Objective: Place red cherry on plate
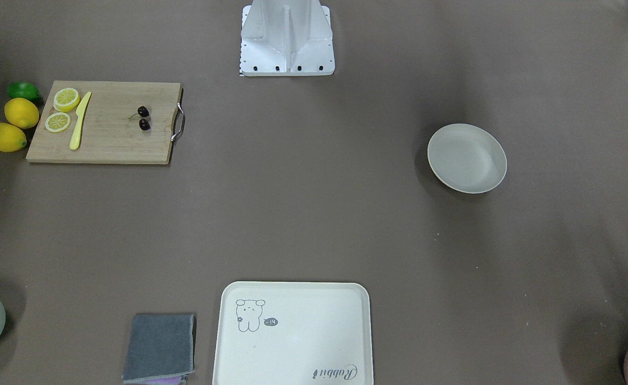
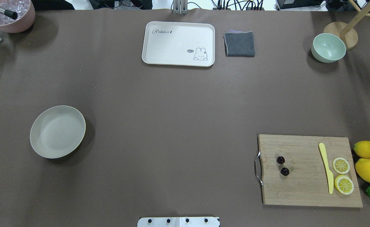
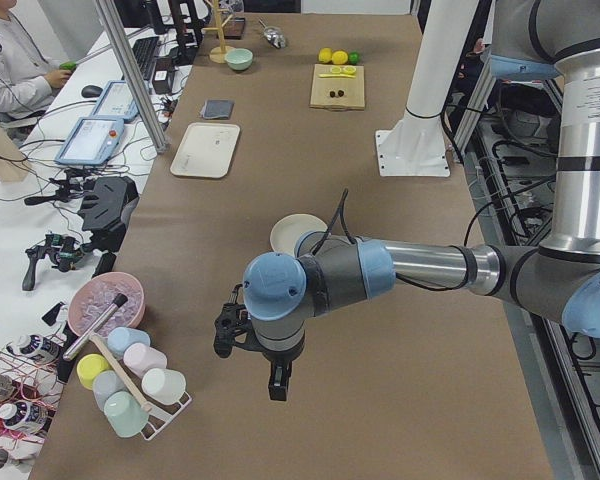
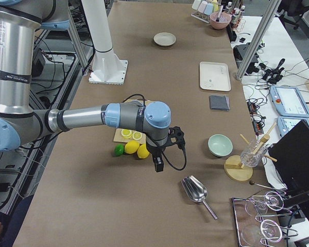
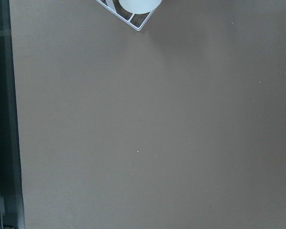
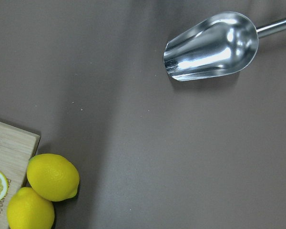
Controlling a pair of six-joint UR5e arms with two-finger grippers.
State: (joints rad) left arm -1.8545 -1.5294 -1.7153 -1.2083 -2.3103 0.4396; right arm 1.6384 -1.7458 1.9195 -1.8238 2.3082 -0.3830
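On the brown table (image 2: 172, 110) nothing is in hand yet: the red cherry (image 2: 282, 166) lies on the cutting board (image 2: 301, 186), beyond the lemons (image 6: 52, 177) from the right gripper (image 4: 158, 165), and the plate (image 2: 57, 131) sits empty far off, nearer the left gripper (image 3: 277, 385). Both grippers' fingers are wide apart. Next, the right gripper likely must cross the lemons and descend onto the cherry.

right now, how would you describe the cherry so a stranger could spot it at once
Find the wooden cutting board on the robot's right. Near its metal handle lies the red cherry: two tiny, dark, glossy fruits on thin stems, far smaller and darker than the lemon slices.
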